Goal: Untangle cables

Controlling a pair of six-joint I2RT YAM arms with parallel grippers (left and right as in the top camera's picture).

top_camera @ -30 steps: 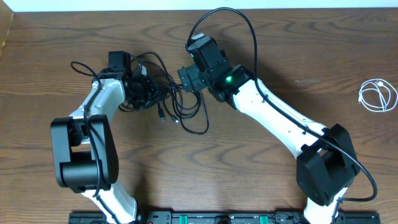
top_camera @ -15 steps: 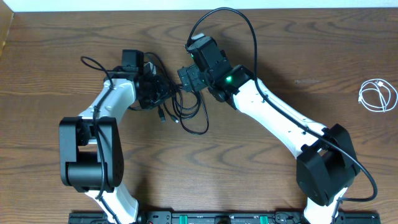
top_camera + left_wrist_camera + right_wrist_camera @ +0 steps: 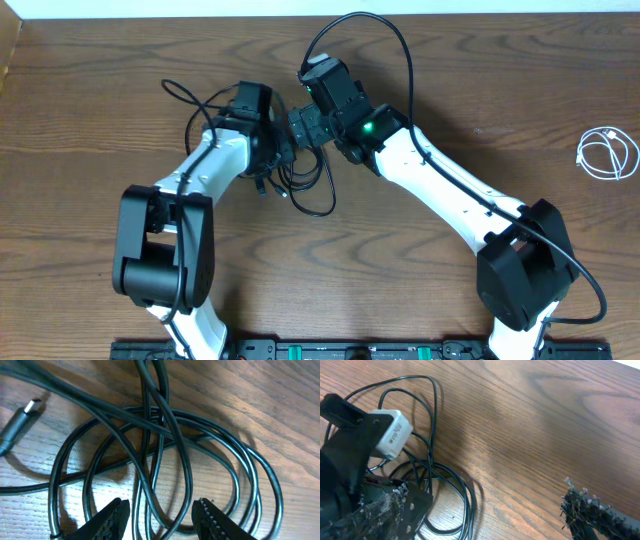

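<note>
The black cables [image 3: 300,178] lie tangled in overlapping loops at the table's middle. My left gripper [image 3: 275,155] is down on the heap's left side. In the left wrist view its jaws [image 3: 161,515] stand apart, and several strands of the black cables [image 3: 150,415] run loosely between them, unclamped. A plug end [image 3: 22,414] lies at the left. My right gripper [image 3: 300,128] hovers just beyond the heap, facing the left one. It is open wide [image 3: 490,510] with bare wood between its fingers and the cable loops [image 3: 468,500] by its left finger. The white cable [image 3: 607,155] lies coiled at far right.
The left arm's white wrist camera box [image 3: 392,432] sits close in front of my right gripper. Thick black arm cables arc above both wrists [image 3: 385,30]. The table's back edge [image 3: 320,15] runs just behind the arms.
My left arm has swung right across the tangle toward the right gripper, and its jaws have spread wider. The cable heap still sits about where it was. The right arm has stayed put.
</note>
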